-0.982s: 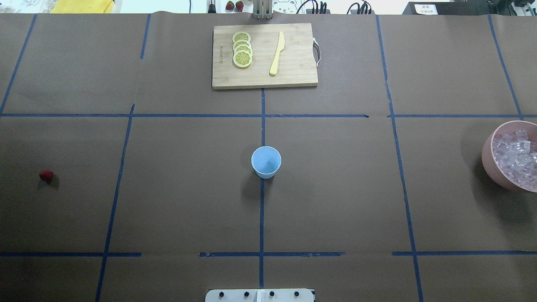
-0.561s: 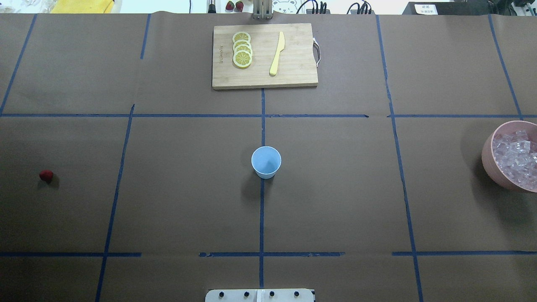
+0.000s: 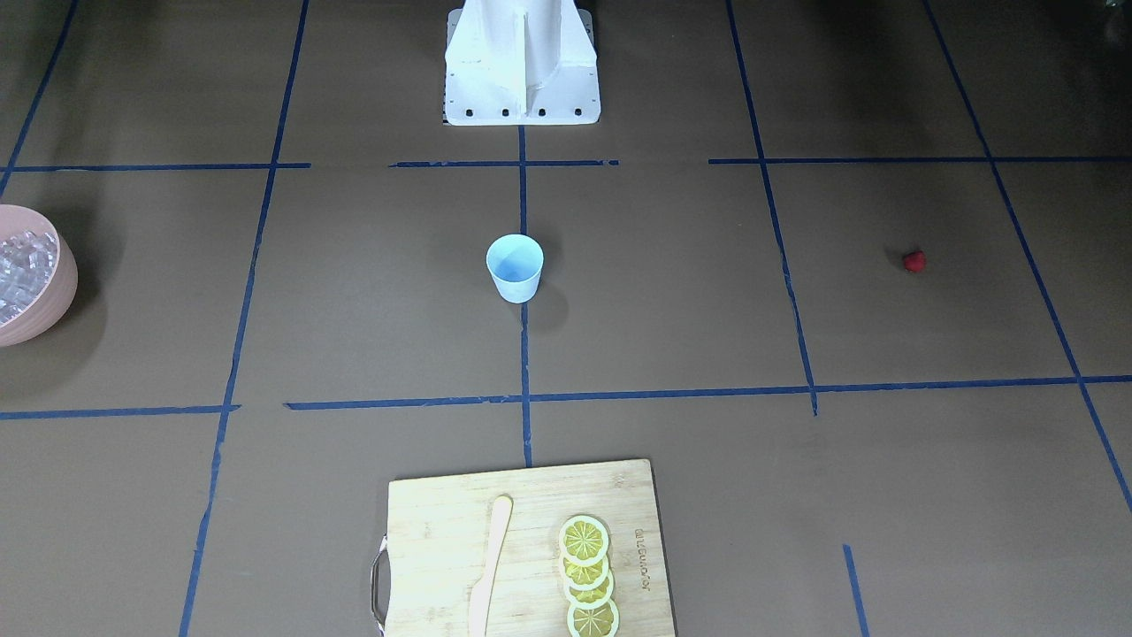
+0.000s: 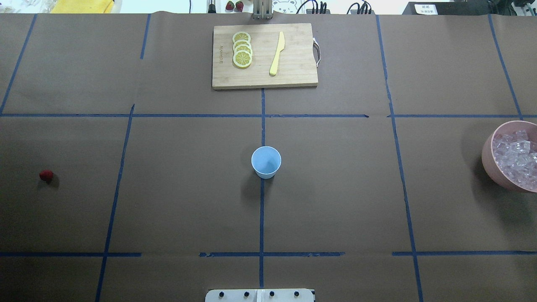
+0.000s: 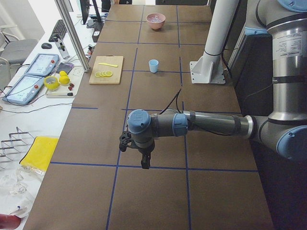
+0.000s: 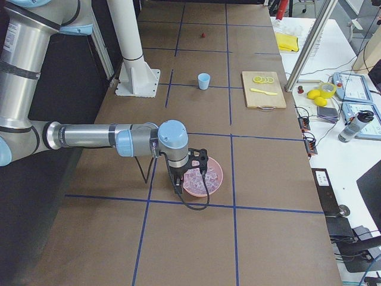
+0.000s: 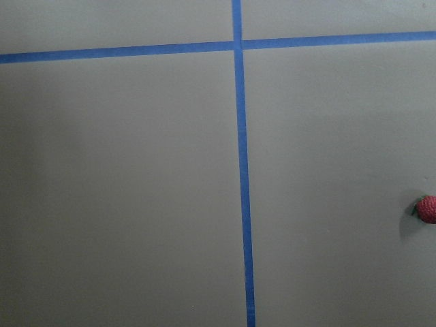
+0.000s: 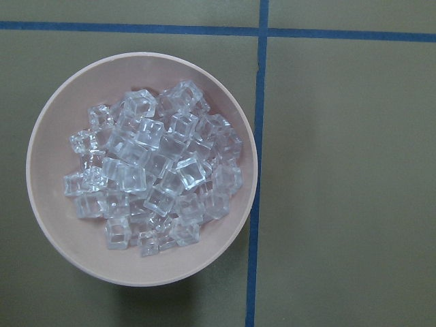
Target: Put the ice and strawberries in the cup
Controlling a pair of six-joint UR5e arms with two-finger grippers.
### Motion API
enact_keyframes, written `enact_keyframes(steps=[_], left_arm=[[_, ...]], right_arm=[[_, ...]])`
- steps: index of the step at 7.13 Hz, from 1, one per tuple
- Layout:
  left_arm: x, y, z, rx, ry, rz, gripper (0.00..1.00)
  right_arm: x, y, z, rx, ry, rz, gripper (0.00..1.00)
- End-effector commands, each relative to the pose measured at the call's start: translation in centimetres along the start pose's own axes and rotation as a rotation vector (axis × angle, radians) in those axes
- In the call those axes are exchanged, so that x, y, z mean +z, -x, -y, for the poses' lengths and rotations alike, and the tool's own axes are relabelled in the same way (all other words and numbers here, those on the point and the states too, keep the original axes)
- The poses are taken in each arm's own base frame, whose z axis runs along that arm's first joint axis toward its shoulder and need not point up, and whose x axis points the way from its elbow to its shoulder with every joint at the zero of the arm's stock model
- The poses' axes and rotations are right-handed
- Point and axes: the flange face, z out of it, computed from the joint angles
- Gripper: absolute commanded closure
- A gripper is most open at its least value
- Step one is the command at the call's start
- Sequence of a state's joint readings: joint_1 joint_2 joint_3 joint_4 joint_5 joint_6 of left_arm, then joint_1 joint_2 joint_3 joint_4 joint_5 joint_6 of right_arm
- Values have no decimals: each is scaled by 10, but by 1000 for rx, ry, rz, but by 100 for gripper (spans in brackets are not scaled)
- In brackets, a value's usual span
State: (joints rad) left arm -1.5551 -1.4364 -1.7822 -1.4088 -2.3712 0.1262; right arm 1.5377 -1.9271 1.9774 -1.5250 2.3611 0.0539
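One strawberry point(image 7: 428, 209), half beyond the left wrist view's edge.

We see the pale blue cup point(image 4: 266, 162) upright and empty at the centre of the table point(image 4: 335, 188). The small red strawberry point(image 4: 46, 175) lies far left, and clear ice point(image 8: 153, 170) fills a pink bowl point(image 8: 51, 129) far right.

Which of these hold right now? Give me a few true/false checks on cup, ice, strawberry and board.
1. The cup is empty. True.
2. The ice is piled in the pink bowl. True.
3. Lemon slices and a knife lie on the cutting board. True.
4. The strawberry lies on the cutting board. False: it lies on the brown table paper, far to the robot's left of the cup.
5. The cup is tipped on its side. False: it stands upright.
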Motion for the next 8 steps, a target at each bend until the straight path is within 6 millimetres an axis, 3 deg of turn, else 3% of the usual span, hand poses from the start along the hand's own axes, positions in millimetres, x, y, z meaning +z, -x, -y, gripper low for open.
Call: enact_keyframes(steps=[1,3,4,5,6,8], left_arm=[[8,2,-6,2,11,-1,0],[4,-3,-6,2,3,-6,0],[4,-3,-6,2,3,-6,0],[3,-2,-6,0,2,-6,0],[3,-3,-6,2,2,-8,0],[2,-5,-6,4,-1,-7,0]], right_arm=[[7,21,18,-64,12,-7,1],[24,56,46,-174,33,-62,4],[40,58,62,-204,36,-72,4],[61,47,72,-233,20,-64,4],[79,39,74,-257,9,-52,6],[88,57,81,-246,19,-45,13]])
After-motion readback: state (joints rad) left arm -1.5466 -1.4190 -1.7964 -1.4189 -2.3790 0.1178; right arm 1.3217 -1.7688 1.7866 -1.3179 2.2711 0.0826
